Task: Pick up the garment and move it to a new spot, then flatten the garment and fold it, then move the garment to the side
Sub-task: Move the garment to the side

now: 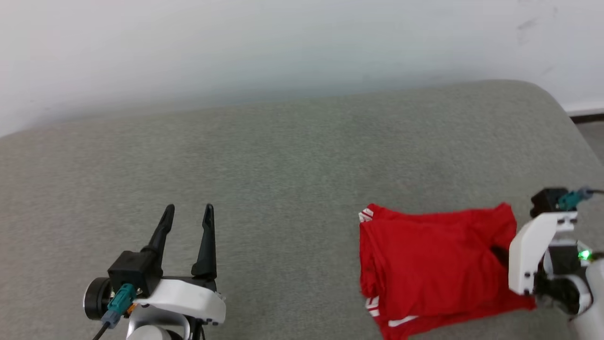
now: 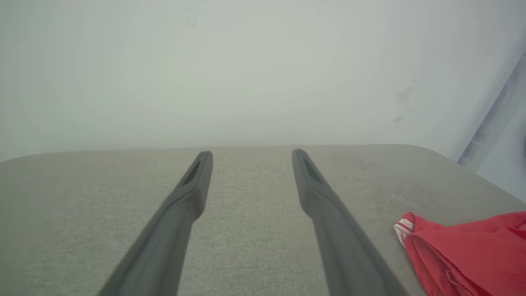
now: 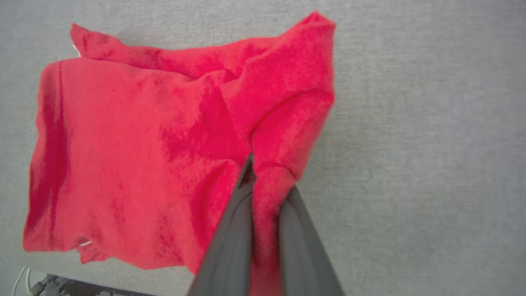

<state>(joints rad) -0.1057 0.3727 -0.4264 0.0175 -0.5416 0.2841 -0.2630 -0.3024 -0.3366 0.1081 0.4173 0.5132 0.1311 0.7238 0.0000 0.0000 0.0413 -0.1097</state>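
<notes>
The red garment (image 1: 434,264) lies folded into a rough rectangle on the grey cushioned surface at the lower right, with white striped trim at its left corners. Its letters and number are hidden. My right gripper (image 3: 265,185) is shut on the garment (image 3: 135,156), pinching a ridge of red cloth at its right edge between the two dark fingers. In the head view that gripper (image 1: 502,255) sits at the garment's right side, fingertips buried in the cloth. My left gripper (image 1: 188,212) stands open at the lower left, fingers apart and nothing between them. A corner of the garment (image 2: 464,255) shows right of my left gripper (image 2: 251,158).
The grey cushioned surface (image 1: 264,160) stretches wide to the left and behind the garment. A pale wall (image 1: 283,42) rises behind its far edge. The surface's rounded right corner (image 1: 557,104) drops off toward dark floor trim.
</notes>
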